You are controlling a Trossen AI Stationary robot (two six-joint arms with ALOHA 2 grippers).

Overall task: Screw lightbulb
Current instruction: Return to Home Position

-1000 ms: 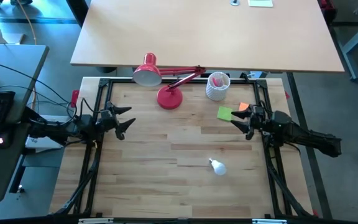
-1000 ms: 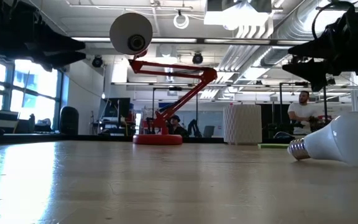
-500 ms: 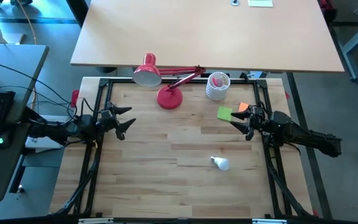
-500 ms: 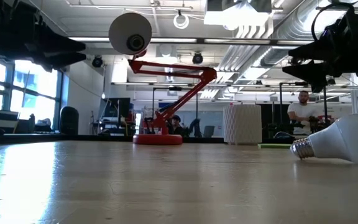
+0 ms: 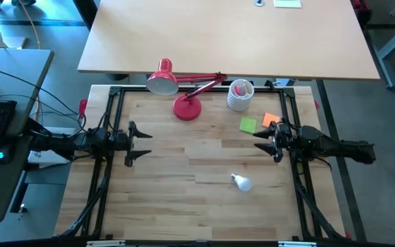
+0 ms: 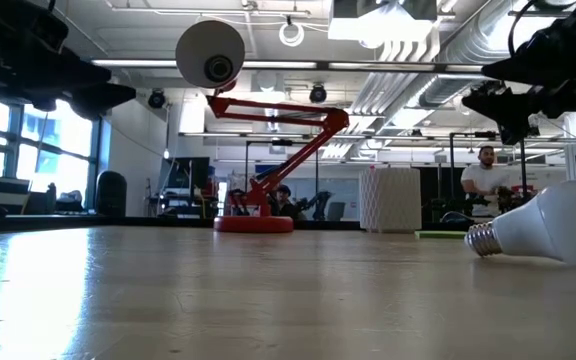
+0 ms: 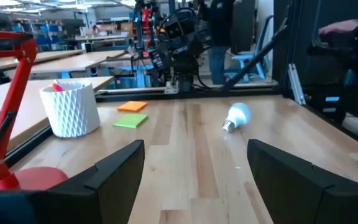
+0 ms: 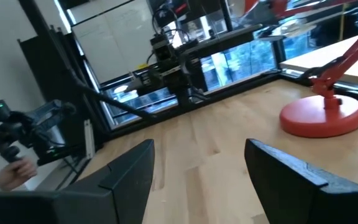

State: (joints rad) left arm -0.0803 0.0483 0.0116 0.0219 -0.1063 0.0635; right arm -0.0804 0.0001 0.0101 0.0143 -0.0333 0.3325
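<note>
The lightbulb [image 5: 241, 182] is small and white with a silvery screw base. It lies on its side on the wooden table, right of the middle toward the near edge; it also shows as the lightbulb [image 6: 553, 232] and the lightbulb [image 7: 236, 116]. The red lamp's base [image 5: 187, 108] stands at the far edge, and its shade [image 5: 162, 79] reaches out to the left. My left gripper [image 5: 139, 144] hovers open at the table's left side, pointing level toward the right. My right gripper [image 5: 265, 142] hovers open at the right side, pointing left. Both are far from the bulb.
A white perforated cup [image 5: 239, 95] stands right of the lamp base. A green note [image 5: 248, 124] and an orange note [image 5: 271, 119] lie by my right gripper. A black frame rail [image 5: 108, 171] edges the table. People show in the room behind.
My left gripper has turned from slanting toward the far right corner and now points straight at the table's right edge. My right arm has swung a little toward the near edge, so its gripper points straight left. Neither has opened or shut.
</note>
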